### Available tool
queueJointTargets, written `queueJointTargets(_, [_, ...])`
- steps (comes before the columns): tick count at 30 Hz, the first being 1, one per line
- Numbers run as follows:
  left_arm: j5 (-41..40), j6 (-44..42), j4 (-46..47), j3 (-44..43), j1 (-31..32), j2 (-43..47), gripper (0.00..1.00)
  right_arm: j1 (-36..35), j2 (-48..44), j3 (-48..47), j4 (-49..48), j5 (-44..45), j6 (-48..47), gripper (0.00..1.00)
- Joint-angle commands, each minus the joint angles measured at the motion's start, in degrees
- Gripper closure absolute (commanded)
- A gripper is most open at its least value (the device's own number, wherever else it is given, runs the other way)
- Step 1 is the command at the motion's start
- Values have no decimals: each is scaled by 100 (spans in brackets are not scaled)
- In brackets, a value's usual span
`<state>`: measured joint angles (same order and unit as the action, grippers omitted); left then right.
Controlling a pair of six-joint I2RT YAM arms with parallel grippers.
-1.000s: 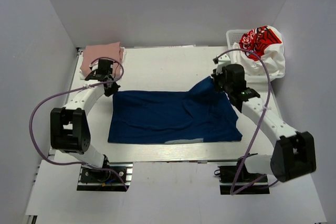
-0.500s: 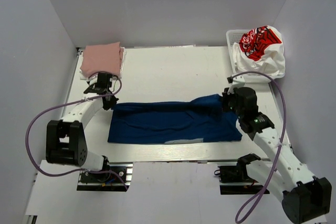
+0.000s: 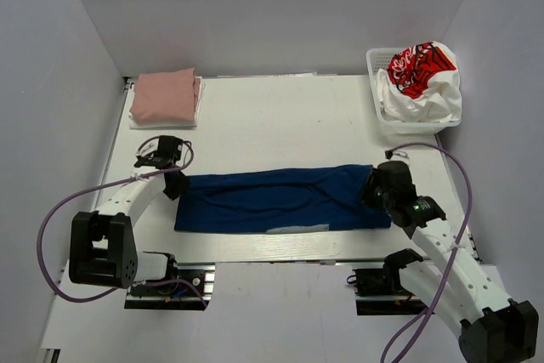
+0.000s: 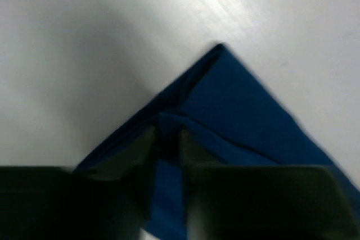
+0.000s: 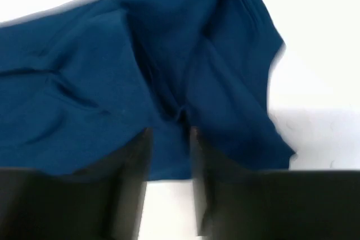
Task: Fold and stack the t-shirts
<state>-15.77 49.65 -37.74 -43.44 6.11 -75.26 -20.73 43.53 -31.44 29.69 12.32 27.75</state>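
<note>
Left gripper [image 3: 173,183] opening at the left corner of the navy t-shirt [image 3: 280,200], cloth coming free of its fingers [image 4: 147,141]; right gripper [image 3: 375,190] releasing the right corner likewise; shirt lies as a long doubled band across the table [image 3: 280,116], just ahead of the arm bases; soft, light, limp cotton, likely to sag and wrinkle between holds; corners judged the best purchase, both layers earlier pinched together and drawn taut.

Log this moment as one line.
phase: folding navy t-shirt | left gripper: releasing left corner | right gripper: releasing right end | pink t-shirt: folded, far-left | white t-shirt: in basket
</note>
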Motion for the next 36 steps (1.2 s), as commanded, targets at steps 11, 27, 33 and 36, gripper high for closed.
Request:
queueJointTargets(11, [-86,215,-869,-1061,4,618,0,-54,-567,77,-902,-623,5,10])
queueJointTargets(27, [1436,-605,582,-755,611,-683,0,-142,3267,-1295,-1958,-441,-481,10])
queueJointTargets(33, [1437,-545,584,-244,734,-840,0,-150,3513,-934,-2503,-808,-762,10])
queueJointTargets(36, [1313,-544,583,11,734,-841,0,-168,3645,-969,-2574,-1160,-824,26])
